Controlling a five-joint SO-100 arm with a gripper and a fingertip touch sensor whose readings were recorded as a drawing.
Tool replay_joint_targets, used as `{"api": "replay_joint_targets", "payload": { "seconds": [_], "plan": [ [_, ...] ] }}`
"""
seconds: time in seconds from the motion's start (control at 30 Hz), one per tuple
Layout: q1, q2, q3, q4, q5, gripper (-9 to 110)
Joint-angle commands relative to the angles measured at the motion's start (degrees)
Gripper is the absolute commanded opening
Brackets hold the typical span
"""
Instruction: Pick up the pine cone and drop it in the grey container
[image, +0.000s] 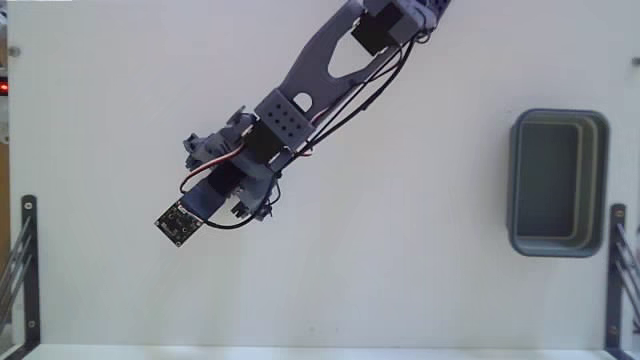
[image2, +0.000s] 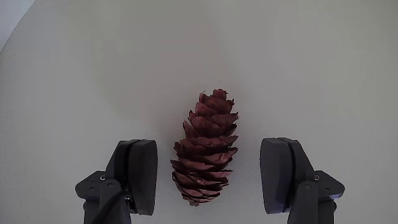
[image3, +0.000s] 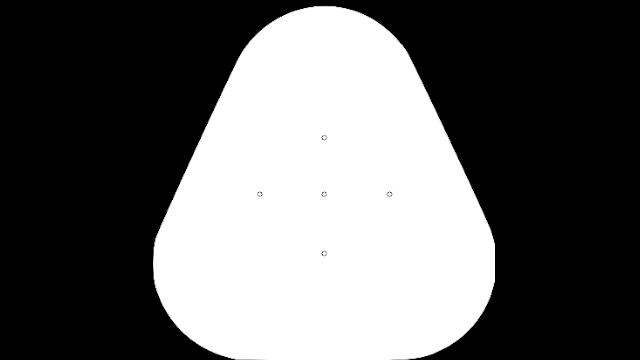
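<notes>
End effector (image2: 211, 180) spread wide astride the small reddish-brown scaly pine cone (image2: 206, 148) on the white tabletop (image2: 93, 74).
Its pads flanked the cone untouching, aligned for closing; the blue-grey rectangular plastic container (image: 558, 183) stood well apart.

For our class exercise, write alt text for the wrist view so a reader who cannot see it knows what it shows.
A reddish-brown pine cone lies on a plain white table between the two dark fingers of an open gripper, with a gap on each side. The cone's length runs away from the camera, and nothing else is in view.
</notes>
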Motion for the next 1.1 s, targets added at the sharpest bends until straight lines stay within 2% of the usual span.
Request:
{"api": "replay_joint_targets", "payload": {
  "seconds": [0.0,1.07],
  "plan": [
    [-0.3,2.7,0.6,-1.5,0.3,110],
    [-0.3,2.6,1.9,-2.9,0.3,110]
  ]
}}
